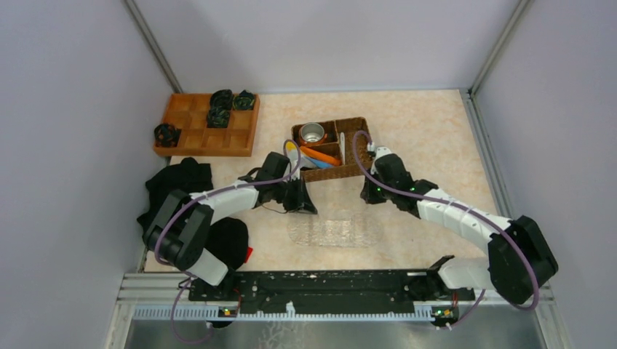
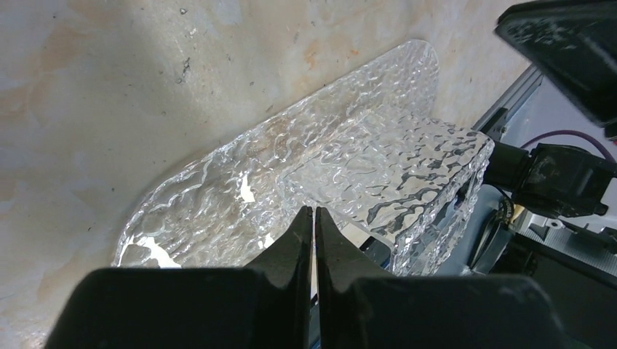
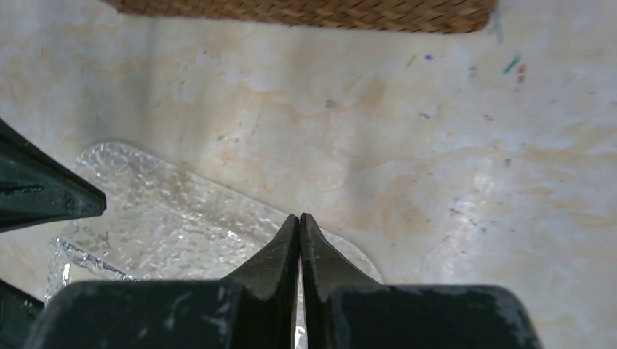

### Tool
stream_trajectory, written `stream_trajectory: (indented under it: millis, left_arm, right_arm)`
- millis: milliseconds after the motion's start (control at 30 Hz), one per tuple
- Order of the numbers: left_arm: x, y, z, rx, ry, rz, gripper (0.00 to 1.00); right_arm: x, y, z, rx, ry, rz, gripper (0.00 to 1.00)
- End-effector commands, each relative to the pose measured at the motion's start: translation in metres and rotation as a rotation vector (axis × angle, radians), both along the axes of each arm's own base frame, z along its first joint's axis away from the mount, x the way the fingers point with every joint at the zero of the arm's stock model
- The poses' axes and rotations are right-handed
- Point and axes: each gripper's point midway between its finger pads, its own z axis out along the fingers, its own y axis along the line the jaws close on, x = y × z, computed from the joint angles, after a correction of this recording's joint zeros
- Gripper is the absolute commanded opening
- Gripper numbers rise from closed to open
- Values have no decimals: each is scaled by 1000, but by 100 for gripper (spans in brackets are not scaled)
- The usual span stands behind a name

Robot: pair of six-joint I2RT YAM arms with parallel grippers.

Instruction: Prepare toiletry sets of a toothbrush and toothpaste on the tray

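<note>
Tray (image 1: 335, 231) (clear, bumpy), flat on table (image 1: 436, 145); edges apart from wicker basket (image 1: 335, 173)

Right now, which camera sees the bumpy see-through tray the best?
The left wrist view: the tray looks big there, its bumps clear. The top view shows the whole tray, but small and faint. The right wrist view catches only part of it.

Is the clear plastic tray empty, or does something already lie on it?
Empty. The tray shows only bare bumpy plastic in all three views; nothing lies on it.
</note>
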Motion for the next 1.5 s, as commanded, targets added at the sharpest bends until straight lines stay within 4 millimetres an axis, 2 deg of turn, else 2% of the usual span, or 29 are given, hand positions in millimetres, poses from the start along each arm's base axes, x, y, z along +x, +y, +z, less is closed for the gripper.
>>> stream_trajectory:
  millis: [0,100,167,233,333,367,467,500,600,733,933,1067,1167,1333,1400,1467]
  left_arm:
    - [17,4,14,12,-71,14,10]
    - [33,12,27,21,-124,43,23]
    - [46,18,38,34,-164,54,43]
    - [62,25,51,62,-207,74,57]
    - [90,38,70,111,-272,110,67]
    - [97,43,75,121,-282,123,68]
    - [113,58,83,130,-289,166,70]
    - [114,61,84,129,-287,177,70]
    - [113,72,83,131,-278,219,70]
    - [103,82,84,126,-289,266,69]
    - [89,89,78,125,-268,279,68]
    - [81,95,75,128,-260,290,68]
    - [74,97,75,122,-258,299,68]
    - [59,100,74,113,-254,299,68]
    - [54,101,74,109,-251,296,68]
    - [50,101,73,105,-247,294,68]
  right_arm:
    - [15,-28,20,-39,-82,-87,6]
    - [21,-34,30,-56,-100,-94,12]
    - [27,-34,39,-67,-113,-92,20]
    - [35,-33,48,-74,-127,-85,28]
    - [49,-26,66,-72,-155,-70,36]
    - [53,-22,72,-68,-164,-57,45]
    - [69,-5,89,-51,-184,1,59]
    - [75,1,95,-45,-199,24,61]
    - [84,27,111,-17,-229,155,58]
    - [97,50,124,-124,-310,262,54]
    - [100,76,119,-266,-444,331,51]
    - [108,77,117,-285,-512,283,47]
    - [125,76,121,-303,-534,211,50]
    - [159,99,113,-334,-480,186,52]
    - [172,108,107,-335,-448,177,51]
    - [184,115,105,-321,-425,160,45]
